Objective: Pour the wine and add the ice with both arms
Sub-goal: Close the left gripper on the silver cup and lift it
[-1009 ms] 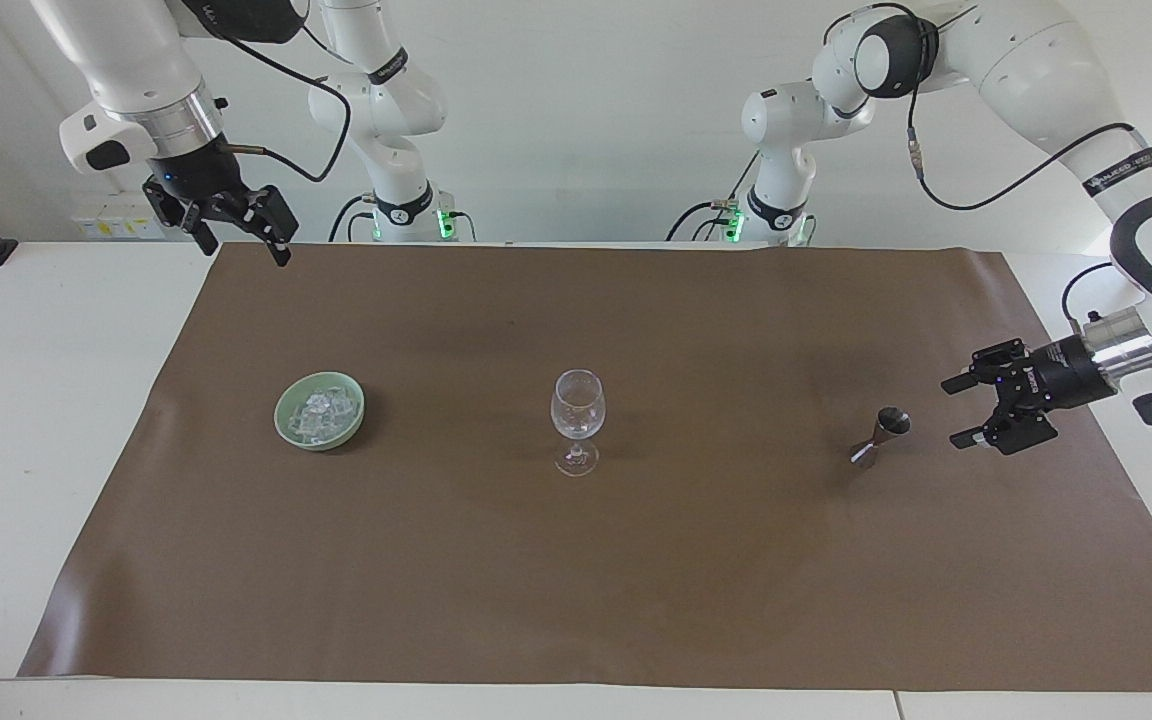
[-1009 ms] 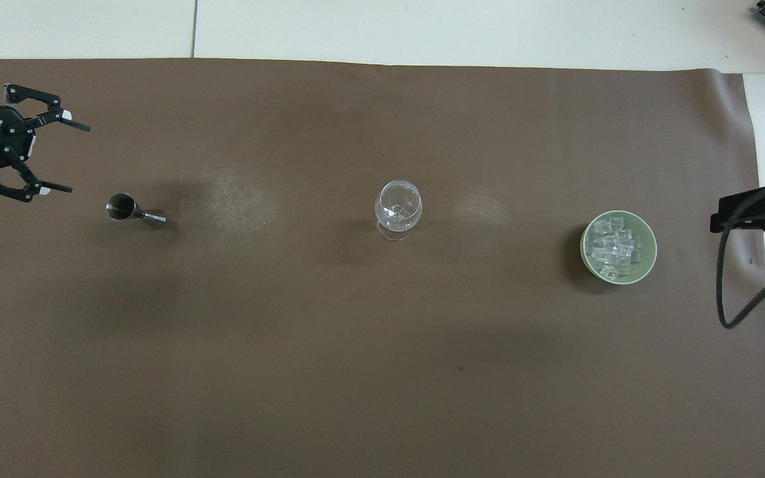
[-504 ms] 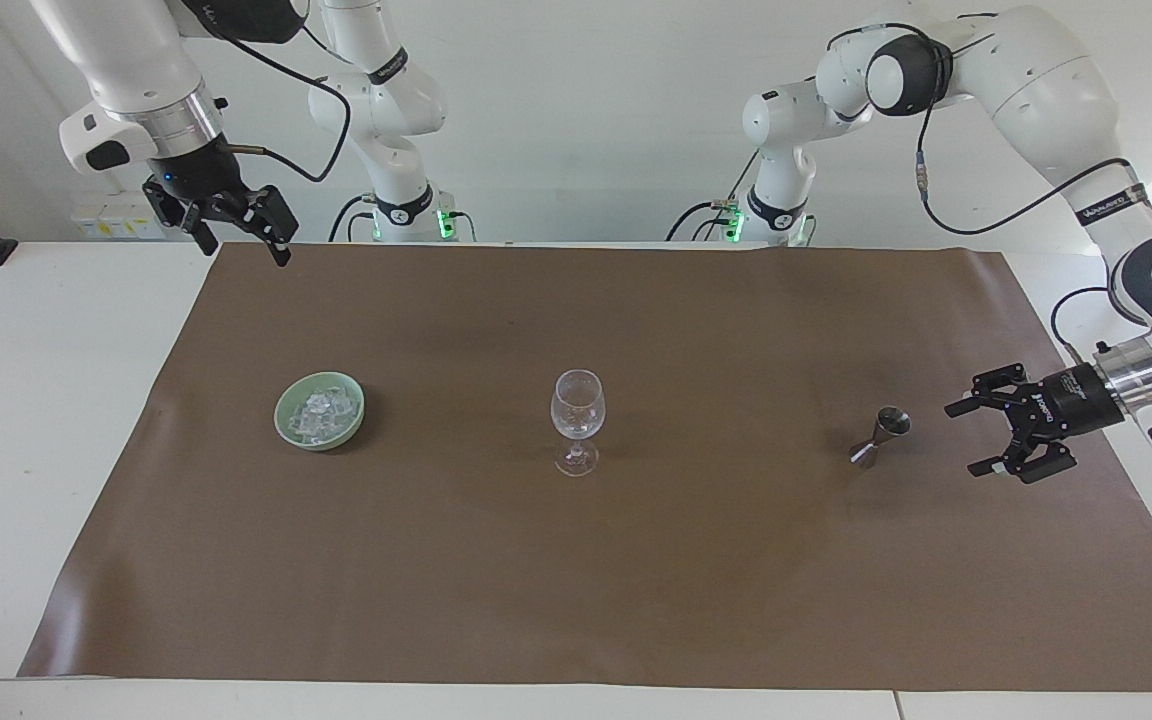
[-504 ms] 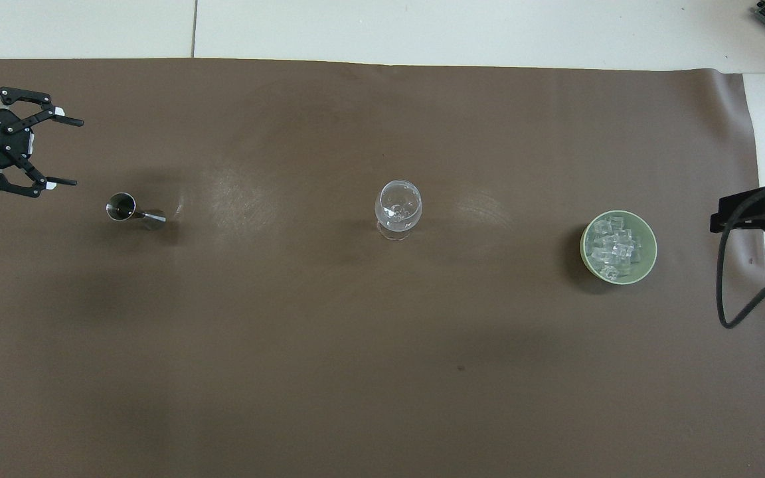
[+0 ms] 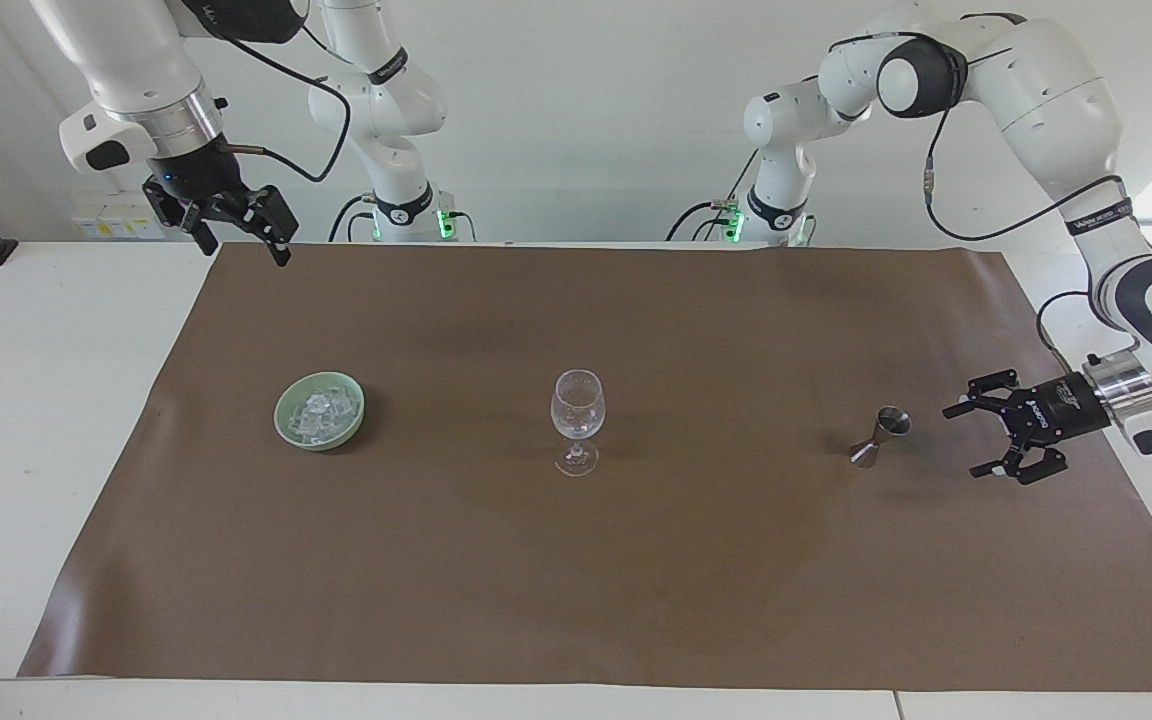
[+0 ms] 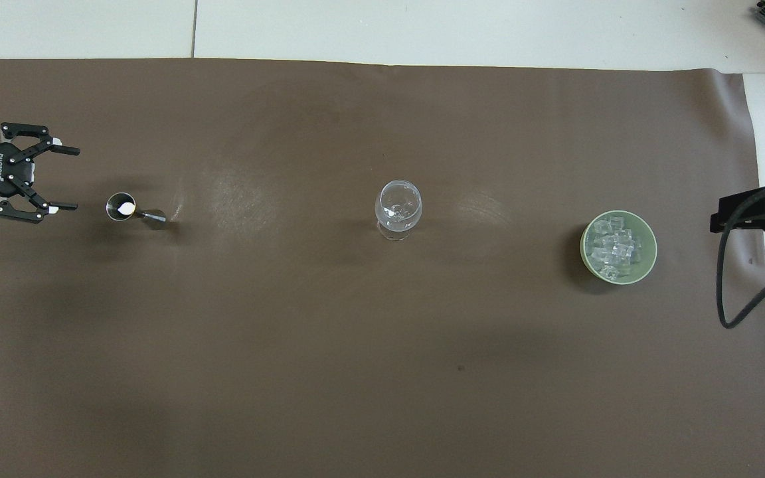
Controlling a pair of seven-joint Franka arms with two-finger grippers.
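The small dark metal jigger (image 5: 881,435) stands upright on the brown mat, toward the left arm's end; it also shows in the overhead view (image 6: 133,211). No liquid shows. My left gripper (image 5: 964,440) is open and empty, low over the mat, beside the jigger and apart from it, pointing at it (image 6: 76,179). The clear stemmed glass (image 5: 577,405) stands mid-mat. The ice cubes (image 5: 321,412) lie heaped in the pale green bowl (image 5: 341,438) toward the right arm's end. My right gripper (image 5: 246,250) waits open, high over the right arm's end of the mat.
The brown mat (image 5: 576,580) covers most of the white table. In the overhead view the glass (image 6: 398,206), the ice (image 6: 613,249) and the bowl (image 6: 650,255) stand in one row with the jigger. A black cable (image 6: 728,299) hangs at the right arm's end.
My left gripper has come lower and drawn level with the jigger, still open. The right arm, glass, bowl and jigger have not moved.
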